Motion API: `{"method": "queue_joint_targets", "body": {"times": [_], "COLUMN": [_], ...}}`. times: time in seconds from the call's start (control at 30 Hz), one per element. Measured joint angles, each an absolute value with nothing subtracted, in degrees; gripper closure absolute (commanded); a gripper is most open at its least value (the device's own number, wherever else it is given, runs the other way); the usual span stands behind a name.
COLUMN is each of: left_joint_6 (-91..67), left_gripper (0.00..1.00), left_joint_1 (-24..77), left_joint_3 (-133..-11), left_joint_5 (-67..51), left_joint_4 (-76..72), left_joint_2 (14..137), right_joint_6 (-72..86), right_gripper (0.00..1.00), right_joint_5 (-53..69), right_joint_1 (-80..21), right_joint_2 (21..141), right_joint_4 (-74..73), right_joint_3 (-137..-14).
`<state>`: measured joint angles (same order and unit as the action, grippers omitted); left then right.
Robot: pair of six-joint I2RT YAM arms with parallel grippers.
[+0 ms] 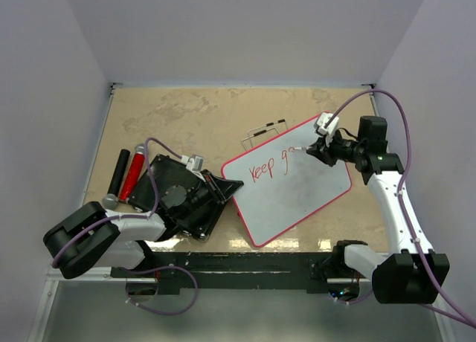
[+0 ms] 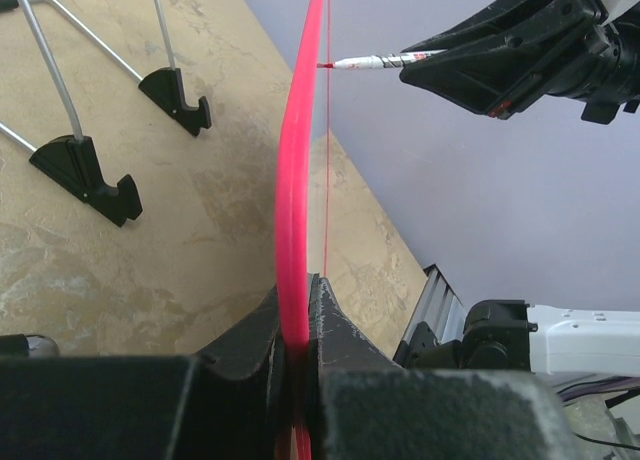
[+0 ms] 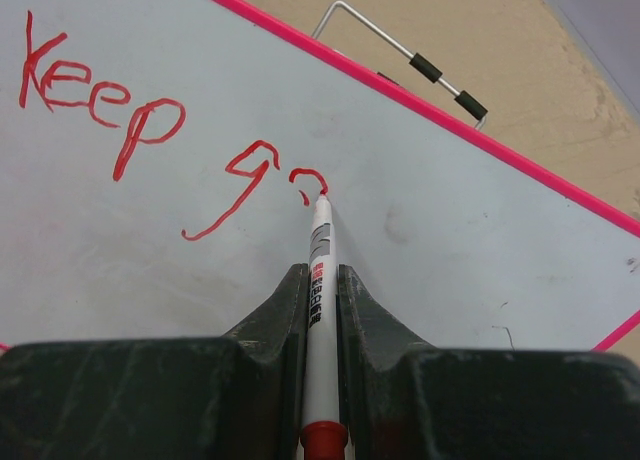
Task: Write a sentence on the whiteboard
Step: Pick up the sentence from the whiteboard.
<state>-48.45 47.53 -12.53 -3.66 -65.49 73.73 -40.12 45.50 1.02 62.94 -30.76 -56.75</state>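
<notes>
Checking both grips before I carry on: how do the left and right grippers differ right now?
The left gripper is shut on the red rim of the whiteboard; the right gripper is shut on a white marker. In the top view, the left gripper sits at the board's left edge, and the right gripper is over its upper right, marker tip touching the unfinished sentence. Both are closed on something.

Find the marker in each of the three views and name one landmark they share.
Top external: the marker is right of centre, tip on the whiteboard.
Left wrist: the marker is at the top, right of centre, tip at the board, seen edge-on.
Right wrist: the marker runs up from bottom centre.
Shared landmark: the whiteboard's red rim.
</notes>
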Motion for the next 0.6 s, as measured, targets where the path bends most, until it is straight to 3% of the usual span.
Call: {"method": "queue_joint_targets", "body": {"times": [0.33,0.6], "left_joint_6": [-48.64,-48.71], "left_gripper": [1.0,1.0], "left_joint_1": [47.51,47.37], "left_joint_3": [-12.53,-12.53], "left_joint_5": [-3.66,-4.08], "left_joint_4": [-65.89,-66.87], "left_joint_2": [74.28,75.13], "right_joint_6": [-45.65,-41.39], "right_gripper": [1.0,1.0], "right_joint_5": [47.77,49.15], "right_joint_1": [1.02,1.02], "right_joint_2": [63.61,63.81], "right_joint_4": [-37.06,-33.5], "right_joint_3": [-56.75,-56.8]}}
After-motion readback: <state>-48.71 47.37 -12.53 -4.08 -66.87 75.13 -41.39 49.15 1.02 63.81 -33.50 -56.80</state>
